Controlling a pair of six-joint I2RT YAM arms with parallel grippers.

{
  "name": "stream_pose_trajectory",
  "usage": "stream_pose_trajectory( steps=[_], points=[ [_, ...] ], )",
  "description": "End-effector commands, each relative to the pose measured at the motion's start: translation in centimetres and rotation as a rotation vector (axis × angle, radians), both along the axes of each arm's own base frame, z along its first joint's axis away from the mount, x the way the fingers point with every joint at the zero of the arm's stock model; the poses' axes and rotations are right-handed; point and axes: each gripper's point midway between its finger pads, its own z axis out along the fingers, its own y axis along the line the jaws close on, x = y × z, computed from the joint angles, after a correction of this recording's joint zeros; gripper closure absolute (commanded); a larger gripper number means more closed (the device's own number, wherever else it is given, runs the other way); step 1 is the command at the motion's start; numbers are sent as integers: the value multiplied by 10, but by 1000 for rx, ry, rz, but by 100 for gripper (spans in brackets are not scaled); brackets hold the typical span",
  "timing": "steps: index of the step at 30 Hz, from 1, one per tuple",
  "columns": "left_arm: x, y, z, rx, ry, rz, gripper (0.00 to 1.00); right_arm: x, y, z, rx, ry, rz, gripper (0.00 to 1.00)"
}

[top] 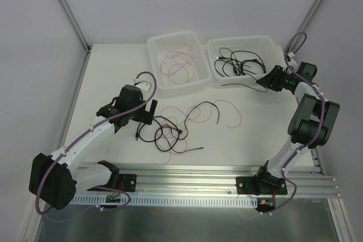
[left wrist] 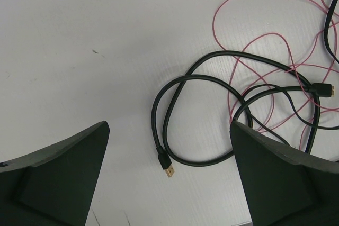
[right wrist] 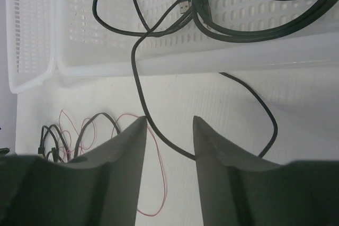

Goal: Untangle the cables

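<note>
Two baskets are parked at 12 o'clock on the table, going by the top camera. The left basket is filled with thin red wires, and the right basket with black cables. The actual mess, a tangle of cables with black and red looped through each other, is sprawled on the bare table around the middle, well apart from both baskets.

The left gripper is held over the tangle's 10 o'clock edge. Its jaws are spread wide and nothing is gripped. In its wrist camera a black loop is seen flat on the table between the fingers, with a gold-tipped plug at the loop's 6 o'clock. Red wire is crossed over the black up at 2 o'clock.

The right gripper is found at the right basket's 4 o'clock corner, just outside the rim. One black strand is draped over the front rim and down toward the table, and it's seen through the gap between the fingers. The jaws are parted partway, with the gap wider than the strand, so nothing looks pinched. Whether the strand is at finger height or lying below can't be told.
</note>
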Motion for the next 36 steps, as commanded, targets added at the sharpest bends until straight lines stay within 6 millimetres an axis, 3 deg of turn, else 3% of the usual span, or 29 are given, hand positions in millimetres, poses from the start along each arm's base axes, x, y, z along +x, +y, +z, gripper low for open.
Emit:
stream_pose_trajectory(
  steps=[1, 11, 18, 22, 32, 36],
  points=[
    [3, -5, 18, -30, -40, -20, 1, -6, 10, 14, 0, -44, 56, 59],
    [2, -7, 20, -42, -40, -26, 1, -12, 24, 6, 22, -21, 107, 82],
    [2, -6, 21, -44, -44, -26, 1, -14, 37, 13, 49, -29, 137, 99],
    [1, -6, 21, -44, -44, -26, 1, -13, 48, 34, 59, -68, 147, 99],
    [1, -7, 20, -46, -38, -29, 1, 4, 58, 141, 150, -158, 88, 99],
    [1, -7, 18, -44, -31, -30, 1, 23, 63, 182, 245, -182, 72, 99]
  ],
)
